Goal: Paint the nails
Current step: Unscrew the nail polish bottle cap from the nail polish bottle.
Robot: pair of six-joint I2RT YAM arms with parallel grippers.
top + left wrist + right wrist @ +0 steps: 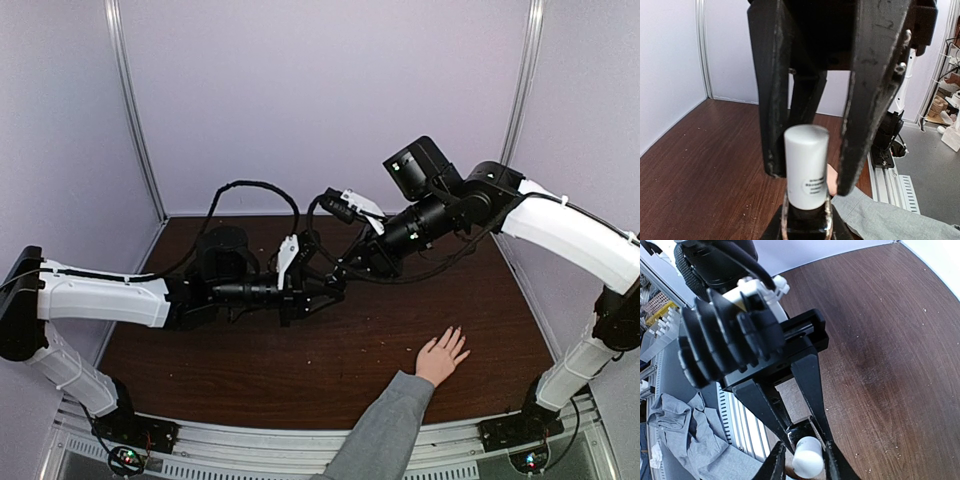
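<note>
Brown table; end effectors on bottle

White/blk arms, blk cables

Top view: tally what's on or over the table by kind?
Robot arms: 2, left gripper and right gripper
Human hand: 1
Polish bottle with white cap: 1, between the grippers
Total: 4

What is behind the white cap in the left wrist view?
Behind the white cap, a small part of the person's hand and the grey sleeve show. The nails are hidden by the cap and the right end effector.
</note>
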